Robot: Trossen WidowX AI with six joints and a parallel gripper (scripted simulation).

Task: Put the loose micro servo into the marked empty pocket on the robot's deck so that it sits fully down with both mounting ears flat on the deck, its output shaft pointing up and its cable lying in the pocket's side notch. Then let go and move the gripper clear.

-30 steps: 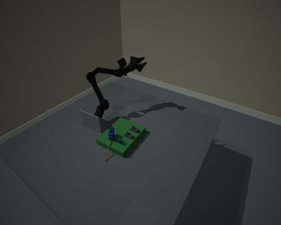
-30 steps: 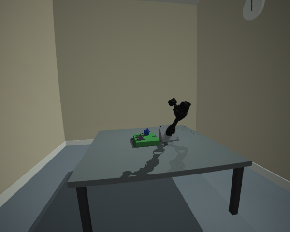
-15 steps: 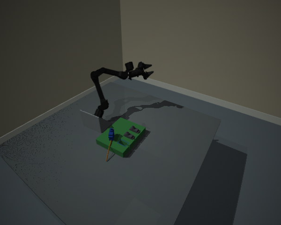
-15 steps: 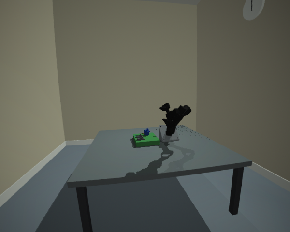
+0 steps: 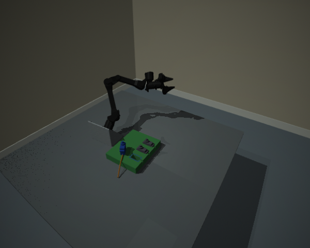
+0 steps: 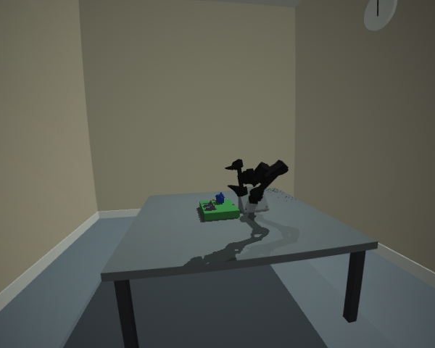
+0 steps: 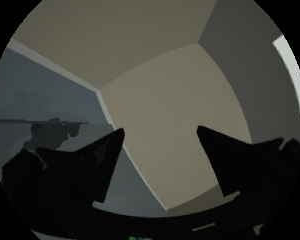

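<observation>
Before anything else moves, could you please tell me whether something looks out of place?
Yes: the blue servo stands on the green deck outside the marked pocket, its orange cable hanging over the edge.

Dim room, soft-edged views, long shadows

Weak light leaves the black arm (image 5: 111, 98) (image 6: 273, 175) nearly featureless; its dark shadow and a fainter second one cross the desk (image 5: 176, 208) (image 6: 165, 239), with jagged edges. Dark specks pepper one desk corner. The wrist view is round with black corners, its straight lines bowed, the jaws near-silhouettes, a pale bright patch at the right rim.
</observation>
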